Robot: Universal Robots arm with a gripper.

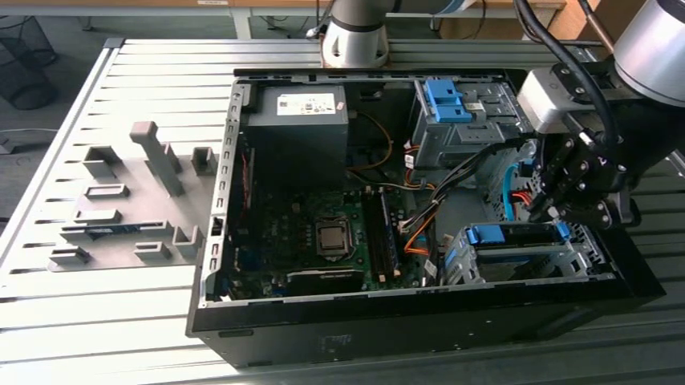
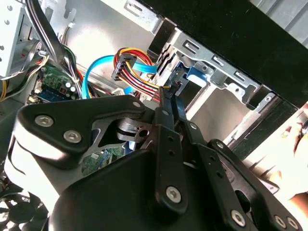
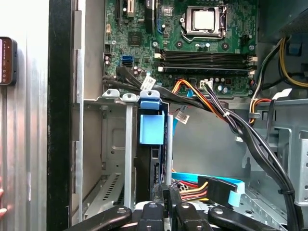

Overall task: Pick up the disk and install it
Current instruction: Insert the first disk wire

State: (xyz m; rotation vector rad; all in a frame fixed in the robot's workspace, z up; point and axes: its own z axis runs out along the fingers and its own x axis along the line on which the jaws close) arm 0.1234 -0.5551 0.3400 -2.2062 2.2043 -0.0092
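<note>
Disk (image 1: 503,235) sits slotted in the metal drive cage (image 1: 514,265) at the near corner of the open computer case (image 1: 321,321), its blue tab showing on top; in the first wrist view the same blue tab (image 3: 151,122) stands between the cage's grey walls. The case lies on its side on a pale slatted metal table (image 1: 96,321), with a grey fixture of small blocks (image 1: 118,208) on the exterior view's left. Beyond the table are a bare floor and a dark wire basket (image 1: 24,60). Inside the case are a green motherboard (image 1: 310,233), a black box with a white sticker (image 1: 294,128) and a second cage with a blue bracket (image 1: 444,100). The gripper (image 1: 557,210) hangs just above the disk's end of the cage, its fingers (image 2: 166,110) drawn close together (nothing visibly between them), tips beside a bundle of coloured cables (image 2: 137,70).
</note>
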